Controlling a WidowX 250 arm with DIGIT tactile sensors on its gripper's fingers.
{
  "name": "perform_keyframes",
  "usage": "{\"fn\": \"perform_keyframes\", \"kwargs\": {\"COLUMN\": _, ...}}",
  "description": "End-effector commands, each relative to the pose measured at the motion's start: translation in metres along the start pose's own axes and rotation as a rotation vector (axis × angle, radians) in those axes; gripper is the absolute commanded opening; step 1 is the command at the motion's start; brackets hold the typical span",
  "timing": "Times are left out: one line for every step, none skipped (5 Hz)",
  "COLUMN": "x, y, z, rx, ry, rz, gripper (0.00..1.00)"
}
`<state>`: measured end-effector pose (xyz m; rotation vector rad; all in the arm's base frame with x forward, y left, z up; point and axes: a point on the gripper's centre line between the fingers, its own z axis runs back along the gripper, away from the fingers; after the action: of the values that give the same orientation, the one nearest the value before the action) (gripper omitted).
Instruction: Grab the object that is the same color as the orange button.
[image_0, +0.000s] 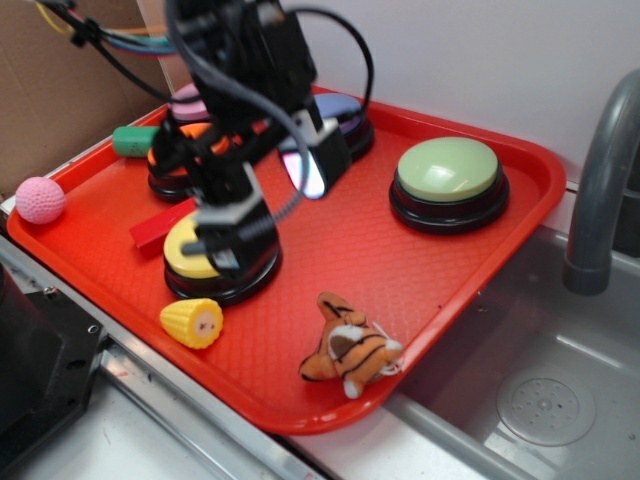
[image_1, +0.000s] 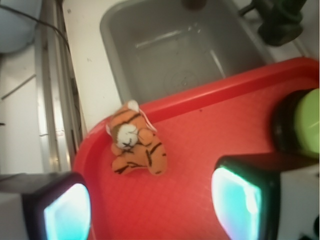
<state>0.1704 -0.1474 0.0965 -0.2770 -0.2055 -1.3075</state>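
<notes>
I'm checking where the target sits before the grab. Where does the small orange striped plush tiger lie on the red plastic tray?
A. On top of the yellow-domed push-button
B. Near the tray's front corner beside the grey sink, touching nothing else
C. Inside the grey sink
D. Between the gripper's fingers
B: the small orange striped plush tiger lies on the red plastic tray by the corner next to the grey sink, apart from the open gripper.

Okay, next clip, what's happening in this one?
A WidowX arm hangs over a red tray of push-buttons and small toys. Its gripper is open and empty, above the yellow button, with the plush tiger in the wrist view ahead of it. The tiger lies untouched near the tray's edge by the sink. The orange button sits behind the arm, mostly hidden.
</notes>
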Motion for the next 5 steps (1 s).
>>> {"fn": "perform_keyframes", "kwargs": {"x": 0.008, "y": -0.013, "z": -0.046, "rx": -0.031, "ry": -0.030, "rz": -0.148, "gripper": 1.00}}
{"fn": "perform_keyframes", "kwargs": {"x": 0.010, "y": -0.017, "z": -0.062, "rx": -0.038, "ry": -0.058, "rz": -0.193, "gripper": 1.00}}
{"fn": "perform_keyframes", "kwargs": {"x": 0.009, "y": -0.017, "z": -0.075, "rx": -0.071, "ry": -0.092, "rz": -0.158, "gripper": 1.00}}
{"fn": "perform_keyframes", "kwargs": {"x": 0.008, "y": -0.014, "z": -0.072, "rx": -0.035, "ry": -0.107, "rz": -0.149, "gripper": 0.00}}
{"fn": "perform_keyframes", "kwargs": {"x": 0.008, "y": -0.014, "z": -0.073, "rx": -0.030, "ry": -0.112, "rz": -0.144, "gripper": 0.00}}
